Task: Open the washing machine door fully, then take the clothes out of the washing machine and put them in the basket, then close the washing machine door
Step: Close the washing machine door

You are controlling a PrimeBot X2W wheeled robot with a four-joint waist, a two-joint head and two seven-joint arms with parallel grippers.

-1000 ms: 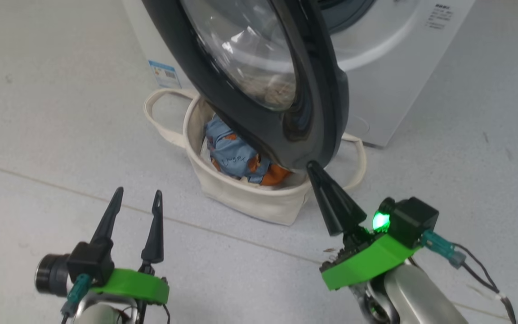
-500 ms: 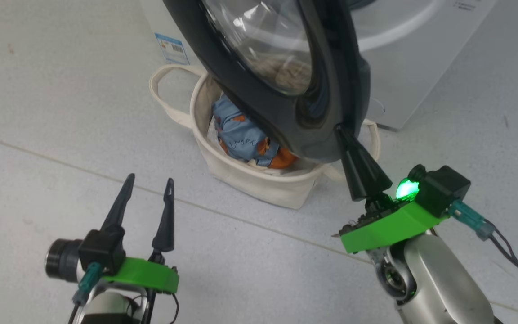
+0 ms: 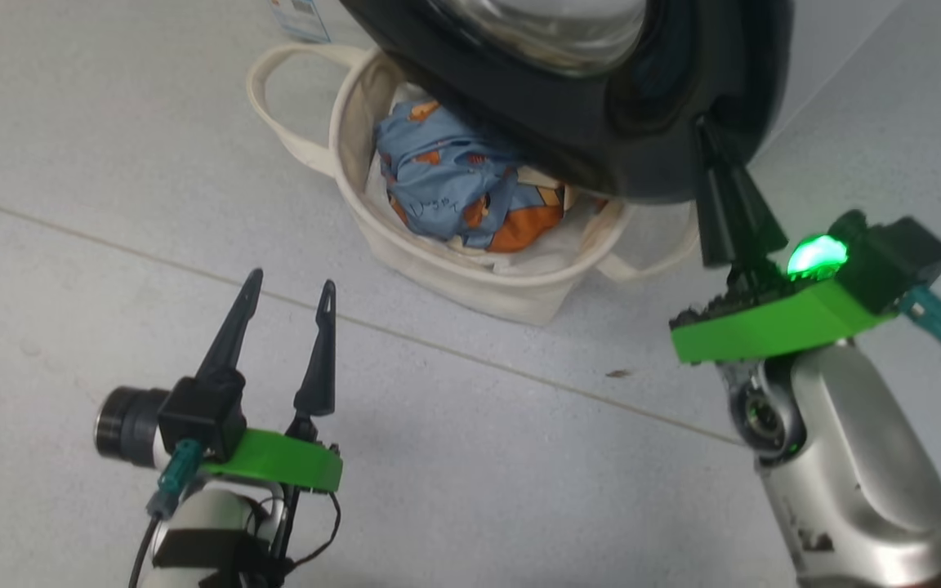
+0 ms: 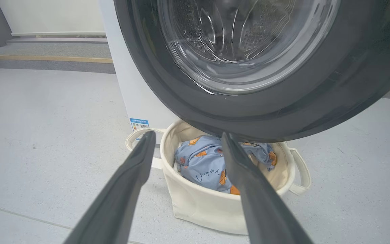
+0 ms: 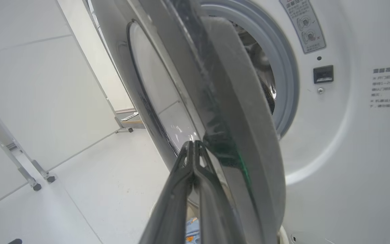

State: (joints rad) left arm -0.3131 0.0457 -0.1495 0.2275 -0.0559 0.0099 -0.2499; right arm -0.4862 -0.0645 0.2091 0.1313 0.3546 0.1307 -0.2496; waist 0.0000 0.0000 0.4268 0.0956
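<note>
The washing machine door (image 3: 601, 139), black-rimmed with a clear glass bowl (image 4: 242, 44), stands partly open over the basket (image 3: 454, 269). The cream basket sits on the floor before the white washing machine (image 5: 350, 135) and holds the light blue, orange-printed clothes (image 3: 454, 188). My right gripper (image 3: 706, 131) is shut with nothing in it, its tip against the door's lower rim. In the right wrist view the shut fingers (image 5: 188, 189) lie along the door's edge (image 5: 242, 101), with the grey gasket (image 5: 283, 67) behind. My left gripper (image 3: 291, 280) hangs open and empty, short of the basket (image 4: 208, 206).
A blue sticker (image 4: 139, 123) marks the machine's front panel. Metal frame legs (image 5: 32, 183) stand on the floor to the left of the door in the right wrist view. A seam (image 3: 111, 237) runs across the grey floor.
The head camera has shifted. My shut right gripper has travelled right and farther away, tip on the door's rim, and the door has swung with it. The left gripper stays open.
</note>
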